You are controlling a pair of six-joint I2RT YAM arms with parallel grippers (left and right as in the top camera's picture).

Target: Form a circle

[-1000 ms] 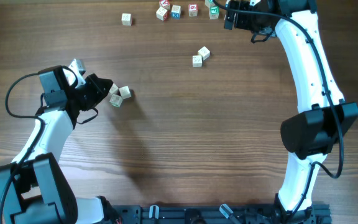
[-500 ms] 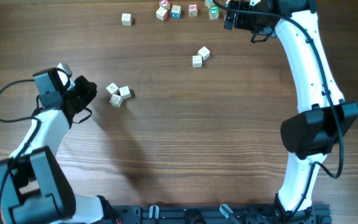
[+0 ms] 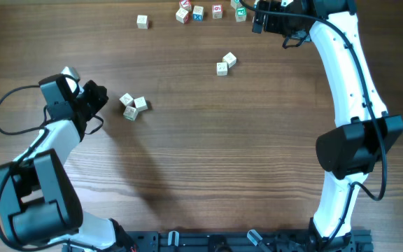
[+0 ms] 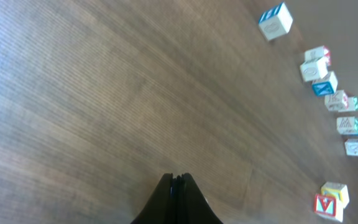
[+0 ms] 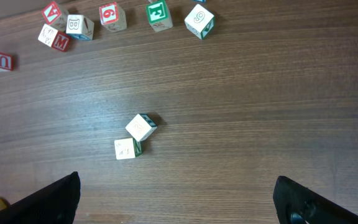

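Three cubes (image 3: 133, 106) clumped
A tight triangle without a long axis, near my closed left gripper (image 4: 176, 180), apart; right gripper (image 5: 176, 198) spread wide.

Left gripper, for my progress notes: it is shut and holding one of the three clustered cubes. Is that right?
No. The left gripper is shut but empty, apart from the three clustered cubes; the overhead view shows the gap.

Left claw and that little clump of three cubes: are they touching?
Apart. The overhead view shows a strip of bare table between the shut left gripper and the three cubes.
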